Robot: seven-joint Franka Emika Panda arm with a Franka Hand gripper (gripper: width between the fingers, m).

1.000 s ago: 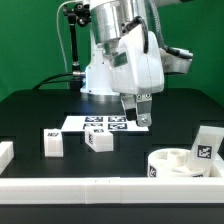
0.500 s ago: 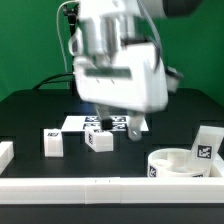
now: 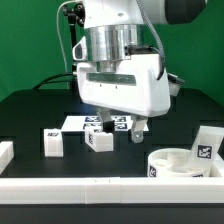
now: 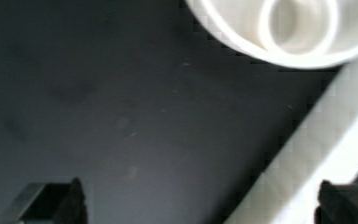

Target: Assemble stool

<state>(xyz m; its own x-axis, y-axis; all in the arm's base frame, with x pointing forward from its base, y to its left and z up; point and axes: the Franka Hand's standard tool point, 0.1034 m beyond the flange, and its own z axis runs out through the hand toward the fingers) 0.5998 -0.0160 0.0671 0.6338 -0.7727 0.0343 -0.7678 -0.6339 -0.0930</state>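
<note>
One black table [image 3: 30, 112] is carrying everything, and one white arm [image 3: 115, 50] is hanging over its middle. One long white rail [image 3: 100, 186] is running along the front edge, and a second, shorter rail piece [image 3: 5, 152] is showing at the exterior view's left. One marker board [image 3: 75, 122] is lying flat beneath the arm.

The stool is lying in four parts. One round seat [image 3: 178, 162] is sitting at the exterior view's right, just behind the long rail. Two leg blocks [image 3: 52, 143] [image 3: 99, 141] are standing side by side near the marker board's front edge, and a third leg block [image 3: 205, 145] is standing in the seat.

The pincer [image 3: 123, 128] is hovering over bare table in front of the marker board, between the nearer leg block and the seat. Its fingers [image 4: 51, 200] are standing wide apart, gripping and touching nothing.
</note>
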